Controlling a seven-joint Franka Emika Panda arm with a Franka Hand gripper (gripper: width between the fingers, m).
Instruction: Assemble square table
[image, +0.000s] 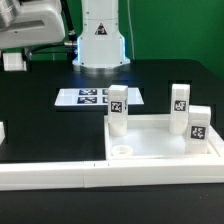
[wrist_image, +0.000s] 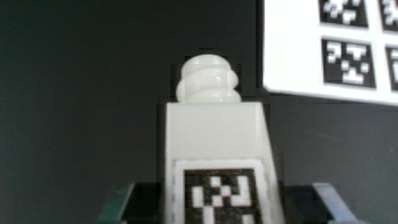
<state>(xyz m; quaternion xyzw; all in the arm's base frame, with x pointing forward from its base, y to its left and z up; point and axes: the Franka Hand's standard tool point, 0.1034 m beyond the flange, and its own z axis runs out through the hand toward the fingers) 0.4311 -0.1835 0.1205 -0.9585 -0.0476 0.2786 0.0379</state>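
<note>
Presently, nearest in the exterior view, the rail is lying along the front of the black worktop, and the top is sitting against it, rim upward.

Inside the top, the near socket on the exterior view's left is standing empty. Three legs are standing upright at the other corners: one at the near corner on that view's right, one behind it, and one at the far corner on that view's left. Whether each is fully screwed home cannot be told from here. Nothing else is lying in the top.

Beyond the top, the marker board is lying flat on the worktop.

Farthest back, toward the exterior view's left, the arm is hanging above the worktop. In the wrist view the pincer is grasping the fourth leg, jaws clamping its tagged body and the threaded end pointing away from the camera.

Judged from this, the task is reading as roughly three quarters done: three legs are placed, and one is waiting to be carried to the empty socket and turned in.
</note>
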